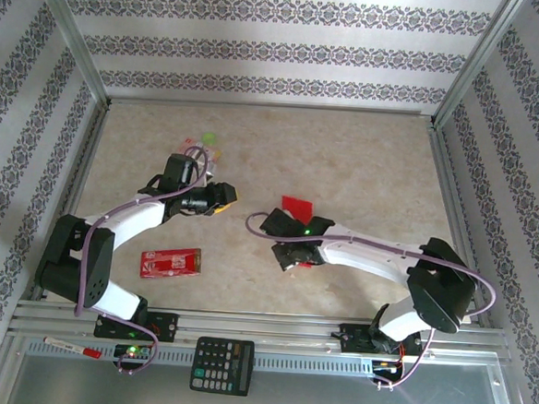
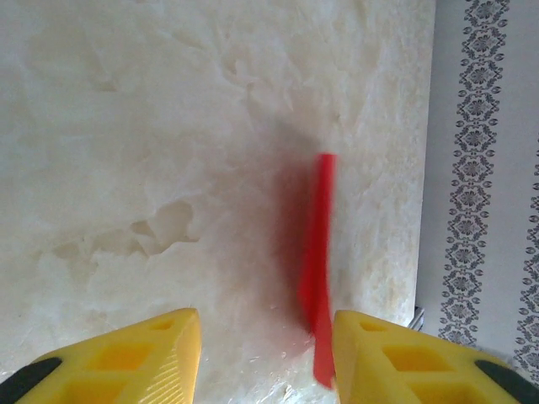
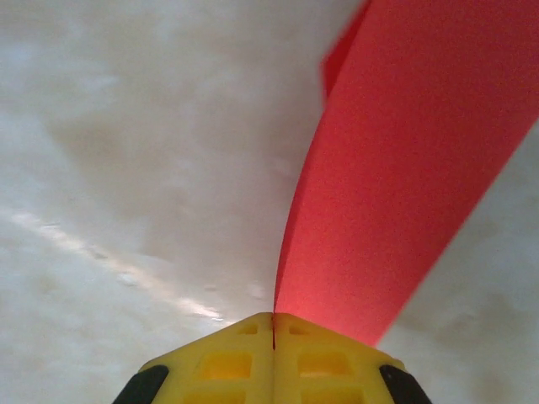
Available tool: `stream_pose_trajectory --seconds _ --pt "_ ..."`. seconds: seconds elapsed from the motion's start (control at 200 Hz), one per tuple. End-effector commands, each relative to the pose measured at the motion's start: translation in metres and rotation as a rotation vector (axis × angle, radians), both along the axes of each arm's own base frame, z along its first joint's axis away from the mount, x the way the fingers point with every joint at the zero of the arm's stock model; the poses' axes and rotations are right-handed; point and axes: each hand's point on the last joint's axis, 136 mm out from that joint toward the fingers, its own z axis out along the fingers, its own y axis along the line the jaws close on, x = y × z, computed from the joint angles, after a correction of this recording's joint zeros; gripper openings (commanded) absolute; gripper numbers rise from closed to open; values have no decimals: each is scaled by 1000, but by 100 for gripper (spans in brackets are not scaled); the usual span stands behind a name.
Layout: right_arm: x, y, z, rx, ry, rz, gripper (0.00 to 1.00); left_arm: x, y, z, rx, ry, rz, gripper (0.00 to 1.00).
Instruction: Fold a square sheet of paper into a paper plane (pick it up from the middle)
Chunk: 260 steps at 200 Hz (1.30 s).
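Patterned wallpaper (image 1: 262,49) closes in a pale, marbled counter (image 1: 365,162) on three sides.

The right gripper (image 3: 272,324) is closed, its yellow fingertips (image 3: 227,364) pressed together with one edge of the square sheet of paper (image 3: 421,168) pinched in the seam between them. From that pinch the plain red sheet widens and curves away from the fingers, lifted off the counter. In the top view, the sheet (image 1: 297,207) shows as a small red patch at the tip of the right arm, about mid-counter.

The left gripper (image 2: 265,358) is open, with bare counter between its two yellow fingers (image 2: 160,358). It points at the sheet, which from there appears edge-on as a thin red strip (image 2: 318,252) just beside the inner face of one finger; I cannot tell whether they touch. From above, this gripper (image 1: 222,197) sits near the sheet, to its left.

Left of the sheet and closer to the arm bases lies a red packet with white print (image 1: 171,263). Left of the sheet and farther back lies a colourful bag (image 1: 205,145). Well apart from the sheet, on the metal rail at the near edge, rest a black calculator (image 1: 222,365) and, further left, a marker (image 1: 72,346).
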Motion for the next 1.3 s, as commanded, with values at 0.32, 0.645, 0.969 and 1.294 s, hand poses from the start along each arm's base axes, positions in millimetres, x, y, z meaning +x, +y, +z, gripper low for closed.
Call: stream_pose_trajectory --seconds 0.32,0.645,0.969,1.294 --pt "-21 56 -17 302 96 -4 7 -8 -46 -9 -80 90 -109 40" --pt "-20 58 -23 344 95 -37 10 -7 -83 -36 -40 159 -236 32" --pt "-15 63 -27 361 93 -48 13 -15 -76 -76 102 228 -285 31" --pt "-9 61 -20 426 109 13 23 -9 -79 -101 135 249 -330 27"
